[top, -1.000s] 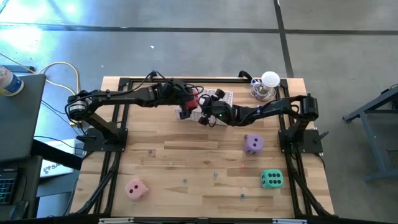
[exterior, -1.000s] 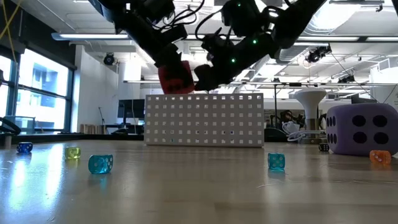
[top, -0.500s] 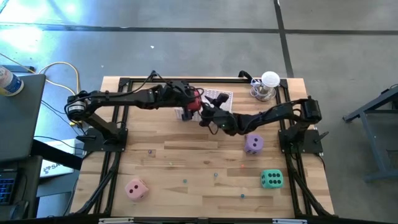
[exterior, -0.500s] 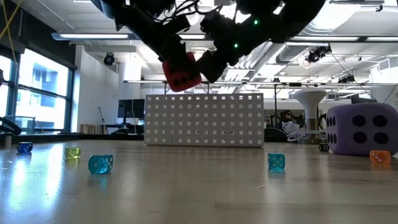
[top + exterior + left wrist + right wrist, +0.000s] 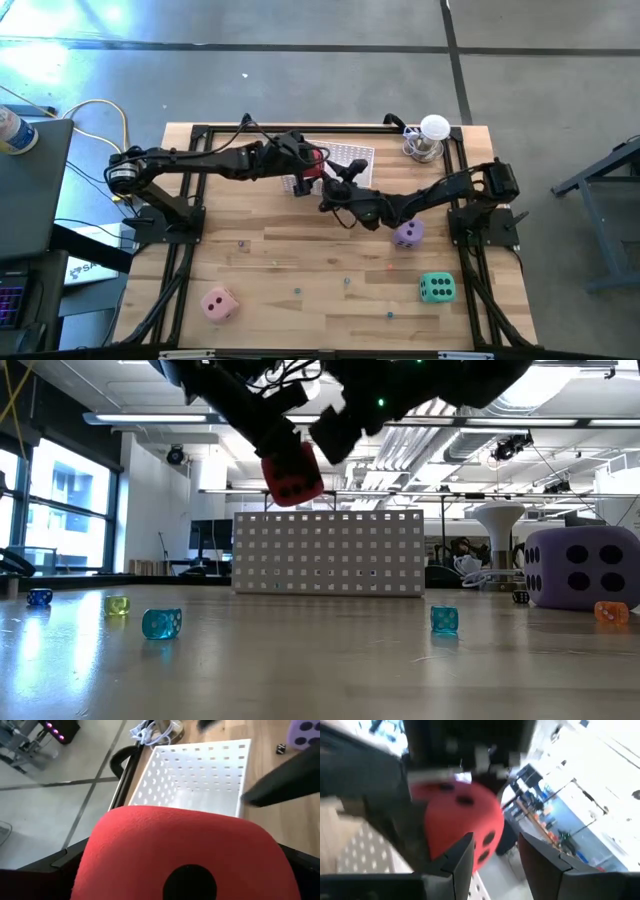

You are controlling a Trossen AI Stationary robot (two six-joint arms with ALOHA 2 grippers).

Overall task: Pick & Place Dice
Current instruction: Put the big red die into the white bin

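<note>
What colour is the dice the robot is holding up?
Red die with dark pips, clearest in the low view.

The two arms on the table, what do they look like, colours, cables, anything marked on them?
Both the left arm and the right arm are black, slim and jointed, on black frame bases at the table's sides. Thin black cables loop along them. Small green lights glow near the right arm's wrist in the low view. Its fingers are dark, flat and angular.

Bright overhead room light, window glare in the low view, heavy motion blur at the right wrist.
</note>
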